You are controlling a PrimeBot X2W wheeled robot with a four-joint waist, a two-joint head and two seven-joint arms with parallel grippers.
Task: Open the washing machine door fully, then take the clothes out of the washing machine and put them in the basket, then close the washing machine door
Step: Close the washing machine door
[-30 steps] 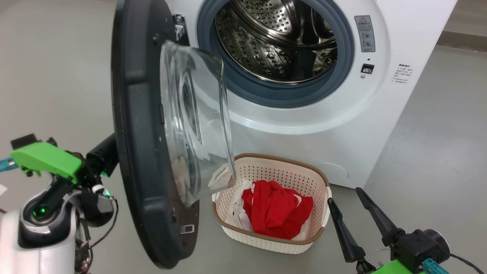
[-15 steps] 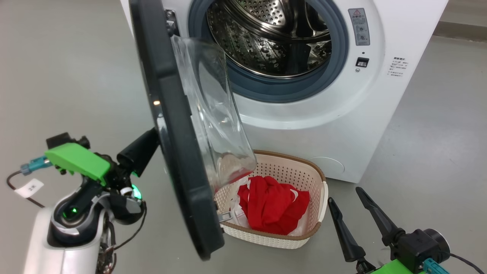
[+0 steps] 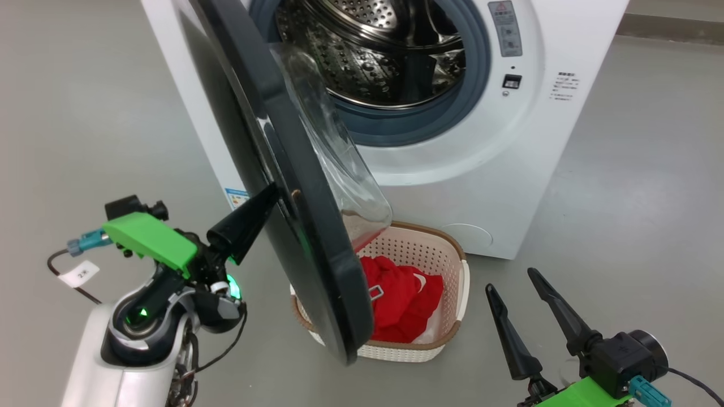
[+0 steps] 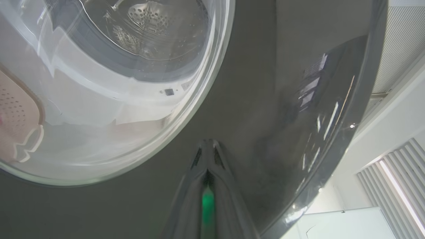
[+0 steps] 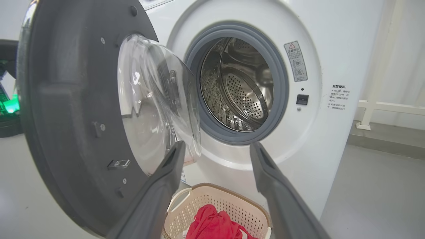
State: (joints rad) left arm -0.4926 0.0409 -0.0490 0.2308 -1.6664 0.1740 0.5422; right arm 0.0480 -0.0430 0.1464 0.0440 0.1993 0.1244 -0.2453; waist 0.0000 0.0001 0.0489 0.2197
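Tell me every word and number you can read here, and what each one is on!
"2K", as best I can tell: on the small white tag at the lower left of the head view.
Grey sticker on the washing machine: a red warning triangle; its words are too small to read.
Printed lines further right on its front: too small to read.
Blue label low on its side: blurred.

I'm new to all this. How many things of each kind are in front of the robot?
Washing machine: 1
Basket: 1
Heap of red clothes in the basket: 1 (single pieces cannot be told apart)
Claws: 2 (left claw, right claw)
Total: 5
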